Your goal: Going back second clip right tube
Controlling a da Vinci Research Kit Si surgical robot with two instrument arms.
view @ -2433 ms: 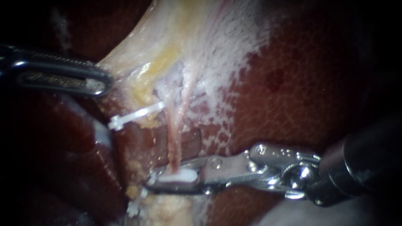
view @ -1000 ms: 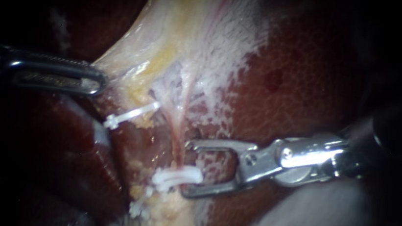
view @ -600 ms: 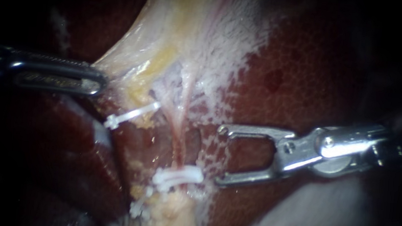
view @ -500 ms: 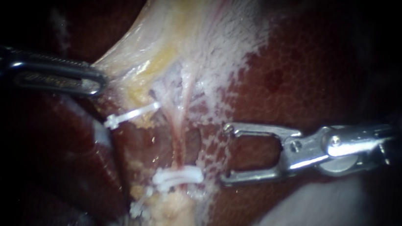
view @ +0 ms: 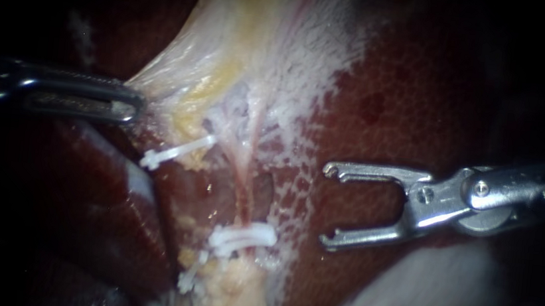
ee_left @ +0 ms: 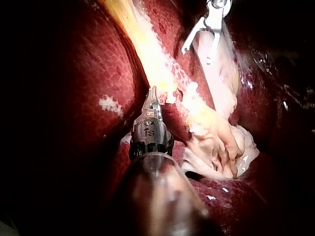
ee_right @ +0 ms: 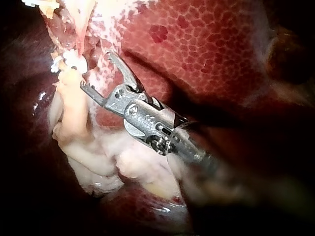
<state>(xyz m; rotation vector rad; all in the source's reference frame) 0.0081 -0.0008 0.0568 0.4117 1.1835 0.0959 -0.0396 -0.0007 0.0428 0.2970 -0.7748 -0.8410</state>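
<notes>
Clip sits across right tube, near liver's lower edge. Right instrument jaws wide apart, empty, over liver, near tube. Left instrument jaws clamped on pale tissue edge.

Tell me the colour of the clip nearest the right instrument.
The clip is white; the endoscope view shows it best.

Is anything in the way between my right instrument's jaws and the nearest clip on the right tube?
Nothing visible does. The right instrument has its jaws open and empty, apart from the clip on the right tube. Only bare liver surface lies in the gap.
</notes>
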